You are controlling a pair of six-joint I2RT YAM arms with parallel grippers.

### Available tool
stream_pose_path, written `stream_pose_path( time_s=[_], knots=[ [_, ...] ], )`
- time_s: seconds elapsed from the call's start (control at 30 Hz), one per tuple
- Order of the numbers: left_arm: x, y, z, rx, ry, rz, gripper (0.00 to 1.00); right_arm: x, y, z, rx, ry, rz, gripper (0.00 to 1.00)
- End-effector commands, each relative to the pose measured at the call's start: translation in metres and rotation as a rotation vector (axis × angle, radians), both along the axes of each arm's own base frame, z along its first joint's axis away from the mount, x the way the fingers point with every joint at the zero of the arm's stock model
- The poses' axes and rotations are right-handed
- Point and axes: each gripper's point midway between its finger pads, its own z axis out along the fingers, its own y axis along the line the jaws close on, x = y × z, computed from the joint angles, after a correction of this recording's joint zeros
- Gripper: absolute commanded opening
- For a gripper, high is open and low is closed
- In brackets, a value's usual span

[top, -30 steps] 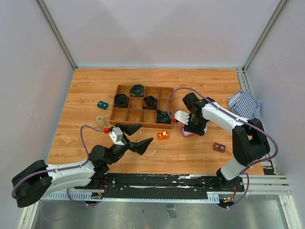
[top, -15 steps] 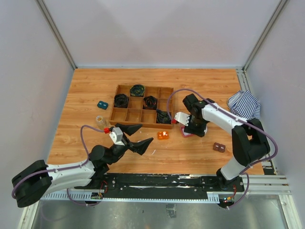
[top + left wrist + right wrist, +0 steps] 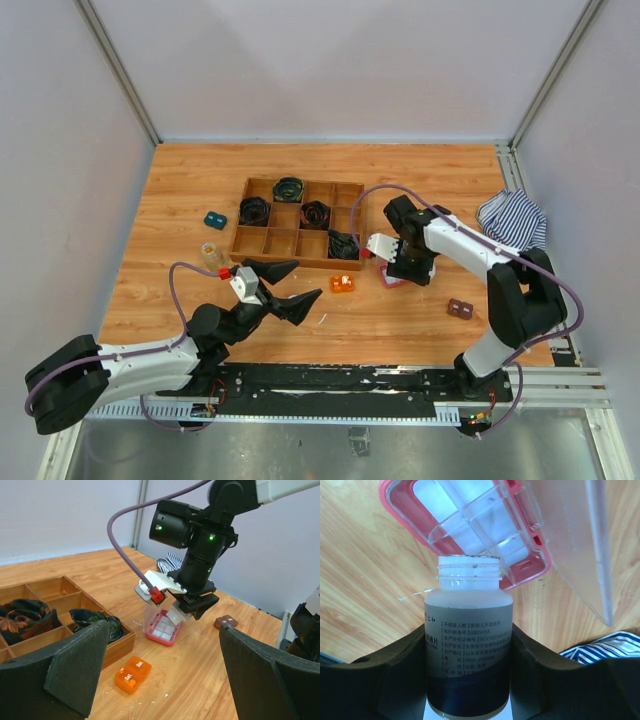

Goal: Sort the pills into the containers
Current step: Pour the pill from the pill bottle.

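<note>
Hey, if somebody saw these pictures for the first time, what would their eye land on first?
Most likely the right end effector, shut on an uncapped bottle whose mouth points at the open pink box beside the wooden tray. Next, the left end effector, its wide-open black fingers framing the left wrist view, with a small orange block lying ahead of them.

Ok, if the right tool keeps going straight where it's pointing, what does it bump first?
Probably the open pink box. The right tool grips an uncapped bottle whose mouth points at the box's compartments, so the bottle would touch first; how near is hard to judge.
</note>
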Motion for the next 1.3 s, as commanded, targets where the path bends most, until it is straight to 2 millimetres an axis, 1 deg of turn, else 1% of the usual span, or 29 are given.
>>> stream_pose_path(
  time_s=[0.0, 0.03, 0.07, 0.1, 0.13, 0.17, 0.23, 0.3, 0.4, 0.47, 0.53, 0.57, 0.6, 0.63, 0.67, 0.7, 0.73, 0.77, 0.83, 0.87, 0.9, 0.97, 1.0, 1.03, 1.07, 1.13, 1.17, 1.23, 1.27],
  knots=[
    [0.001, 0.001, 0.010, -0.015, -0.031, 0.005, 0.99, -0.013, 0.000, 0.009, -0.015, 0.087, -0.026, 0.01],
    [0.001, 0.001, 0.010, -0.017, -0.031, 0.007, 0.99, -0.005, 0.006, 0.014, 0.026, -0.017, 0.008, 0.01],
    [0.001, 0.001, 0.010, -0.017, -0.030, 0.007, 0.99, 0.004, 0.004, 0.005, 0.032, -0.084, 0.032, 0.00],
    [0.001, 0.000, 0.010, -0.015, -0.029, 0.007, 0.99, 0.001, -0.002, -0.002, 0.005, -0.034, 0.011, 0.00],
    [0.001, -0.001, 0.010, -0.013, -0.031, 0.003, 0.99, -0.010, -0.004, 0.008, -0.031, 0.078, -0.022, 0.00],
    [0.001, -0.001, 0.010, -0.013, -0.031, 0.002, 0.99, -0.009, -0.001, 0.006, -0.017, 0.067, -0.026, 0.01],
    [0.001, 0.000, 0.011, -0.014, -0.030, 0.005, 0.99, 0.001, 0.001, 0.003, 0.022, -0.043, 0.010, 0.00],
    [0.001, 0.000, 0.010, -0.014, -0.030, 0.005, 0.99, -0.006, 0.001, 0.007, -0.005, 0.022, -0.012, 0.00],
    [0.001, 0.000, 0.010, -0.014, -0.030, 0.005, 0.99, -0.006, -0.001, 0.003, -0.017, 0.031, -0.011, 0.01],
    [0.001, 0.000, 0.010, -0.013, -0.032, 0.003, 0.99, -0.011, 0.004, 0.010, 0.004, 0.049, -0.020, 0.00],
    [0.001, 0.000, 0.010, -0.014, -0.030, 0.005, 0.99, -0.004, 0.011, 0.015, 0.047, -0.026, 0.007, 0.00],
    [0.001, 0.000, 0.011, -0.015, -0.031, 0.004, 0.99, 0.000, 0.002, 0.005, 0.023, -0.049, 0.013, 0.00],
    [0.001, -0.001, 0.011, -0.011, -0.031, 0.002, 0.99, -0.004, -0.007, 0.000, -0.020, 0.003, -0.007, 0.00],
    [0.001, -0.002, 0.010, -0.007, -0.031, 0.000, 0.99, -0.011, -0.009, 0.000, -0.048, 0.083, -0.037, 0.00],
    [0.000, -0.001, 0.010, -0.009, -0.033, -0.001, 0.99, -0.010, -0.003, 0.002, -0.026, 0.078, -0.040, 0.01],
    [0.001, 0.000, 0.010, -0.010, -0.033, 0.002, 0.99, -0.002, 0.004, 0.012, 0.028, -0.020, -0.015, 0.01],
    [0.001, 0.000, 0.010, -0.012, -0.032, 0.002, 0.99, 0.002, 0.008, 0.009, 0.059, -0.068, 0.006, 0.00],
    [0.001, -0.001, 0.011, -0.012, -0.032, 0.002, 0.99, -0.002, 0.006, 0.002, 0.046, -0.035, 0.005, 0.00],
    [0.001, -0.002, 0.010, -0.007, -0.031, 0.000, 0.99, -0.012, 0.003, 0.010, -0.007, 0.061, -0.025, 0.01],
    [0.001, -0.002, 0.010, -0.007, -0.031, -0.001, 0.99, -0.011, 0.002, 0.008, 0.012, 0.021, -0.015, 0.01],
    [0.001, -0.002, 0.010, -0.008, -0.032, 0.000, 0.99, 0.003, 0.003, 0.005, 0.027, -0.067, 0.009, 0.00],
    [0.001, -0.002, 0.010, -0.006, -0.031, -0.002, 0.99, -0.011, -0.002, 0.006, -0.009, 0.056, -0.033, 0.00],
    [0.000, -0.001, 0.010, -0.008, -0.033, -0.001, 0.99, -0.010, 0.001, 0.008, -0.004, 0.061, -0.035, 0.00],
    [0.000, -0.001, 0.011, -0.012, -0.034, -0.001, 0.99, -0.002, 0.006, 0.010, 0.036, -0.012, -0.015, 0.00],
    [0.000, -0.001, 0.011, -0.012, -0.034, 0.001, 0.99, 0.001, 0.003, 0.006, 0.043, -0.060, 0.006, 0.00],
    [0.000, -0.002, 0.010, -0.006, -0.033, -0.004, 0.99, -0.013, -0.004, 0.005, -0.003, 0.050, -0.029, 0.00],
    [0.001, -0.002, 0.010, -0.005, -0.033, -0.003, 0.99, -0.013, -0.002, 0.007, -0.007, 0.069, -0.039, 0.00],
    [0.001, -0.002, 0.010, -0.006, -0.032, -0.002, 0.99, -0.003, 0.001, 0.005, 0.034, -0.031, -0.010, 0.00],
    [0.001, -0.002, 0.010, -0.005, -0.033, -0.003, 0.99, -0.006, 0.001, 0.004, 0.043, -0.017, -0.011, 0.00]
  ],
)
